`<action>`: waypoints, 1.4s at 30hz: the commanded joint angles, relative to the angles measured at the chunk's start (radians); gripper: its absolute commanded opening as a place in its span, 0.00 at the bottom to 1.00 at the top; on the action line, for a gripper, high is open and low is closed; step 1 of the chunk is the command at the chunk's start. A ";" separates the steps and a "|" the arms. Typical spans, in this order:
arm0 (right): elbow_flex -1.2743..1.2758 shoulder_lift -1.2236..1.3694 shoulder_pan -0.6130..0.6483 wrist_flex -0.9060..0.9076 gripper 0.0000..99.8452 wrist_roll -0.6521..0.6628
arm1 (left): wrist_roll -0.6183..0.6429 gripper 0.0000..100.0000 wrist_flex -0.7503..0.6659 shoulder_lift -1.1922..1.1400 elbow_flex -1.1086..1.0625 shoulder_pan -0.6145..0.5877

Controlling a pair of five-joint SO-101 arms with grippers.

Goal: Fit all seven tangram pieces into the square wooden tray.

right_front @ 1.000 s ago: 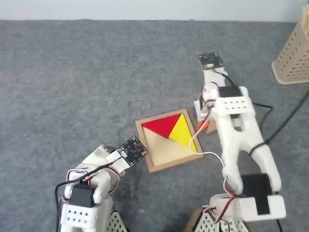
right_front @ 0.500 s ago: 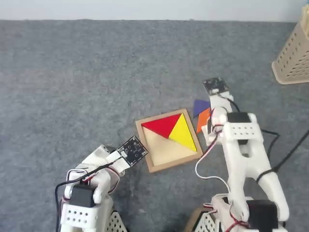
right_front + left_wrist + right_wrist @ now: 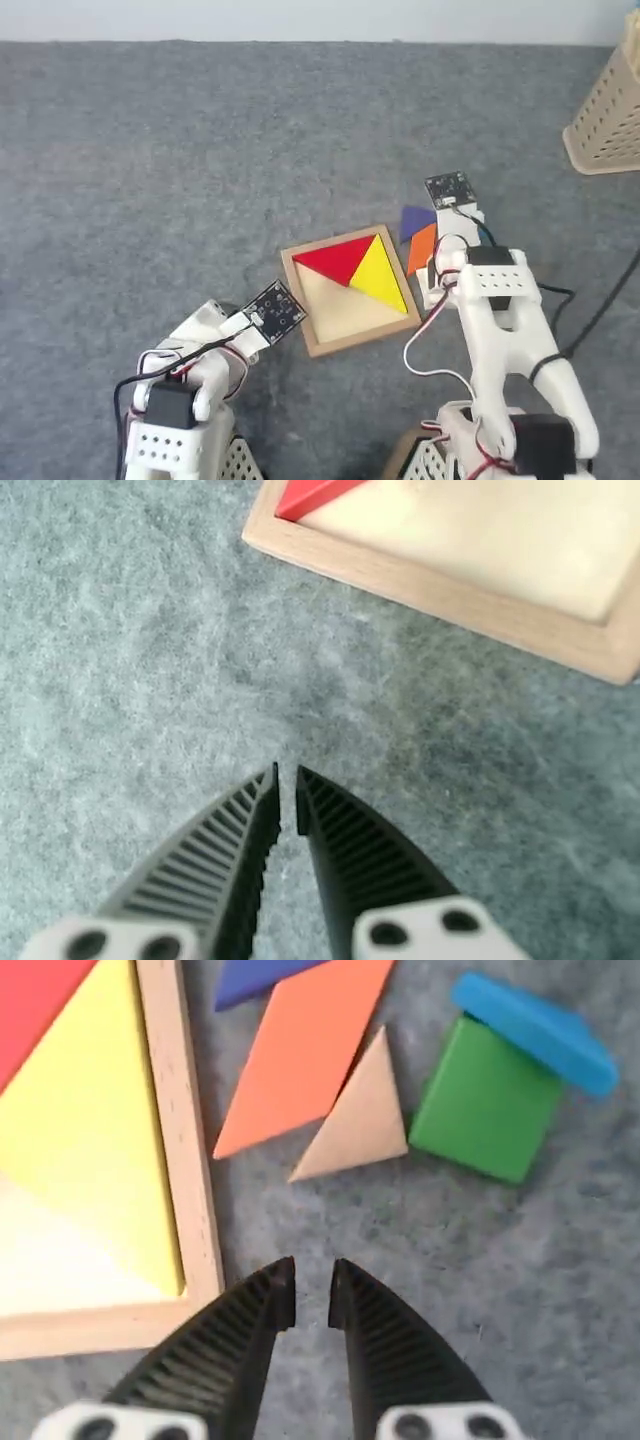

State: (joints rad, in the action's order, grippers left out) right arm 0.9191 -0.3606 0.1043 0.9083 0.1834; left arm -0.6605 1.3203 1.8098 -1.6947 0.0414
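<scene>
The square wooden tray (image 3: pixel 312 338) lies mid-table with a red triangle (image 3: pixel 336 260) and a yellow triangle (image 3: pixel 380 276) inside. In the right wrist view, my right gripper (image 3: pixel 311 1282) hovers just outside the tray rim (image 3: pixel 186 1170), shut and holding nothing. Beyond it on the carpet lie an orange parallelogram (image 3: pixel 305 1055), a tan small triangle (image 3: pixel 362 1120), a purple triangle (image 3: pixel 258 976), a green square (image 3: pixel 485 1100) and a blue piece (image 3: pixel 535 1028) resting on the square. My left gripper (image 3: pixel 286 774) is shut over bare carpet, short of the tray's corner (image 3: pixel 450 592).
A perforated beige basket (image 3: pixel 610 110) stands at the far right edge. The right arm (image 3: pixel 497 300) covers the loose pieces to the right of the orange parallelogram (image 3: pixel 423 248) and purple triangle (image 3: pixel 414 221). Grey carpet stretches open to the left and far side.
The right arm has drawn back toward the near side, uncovering the purple and orange pieces beside the tray. The left arm has stayed still.
</scene>
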 commanded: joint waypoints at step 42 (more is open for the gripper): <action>-0.525 -0.051 -0.107 0.415 0.17 0.029 | -0.011 0.03 0.005 0.017 0.010 -0.003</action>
State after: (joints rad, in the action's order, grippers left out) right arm 0.4588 -0.3713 0.0107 1.3073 0.1926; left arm -0.6605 1.3203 1.8098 -1.6947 0.0414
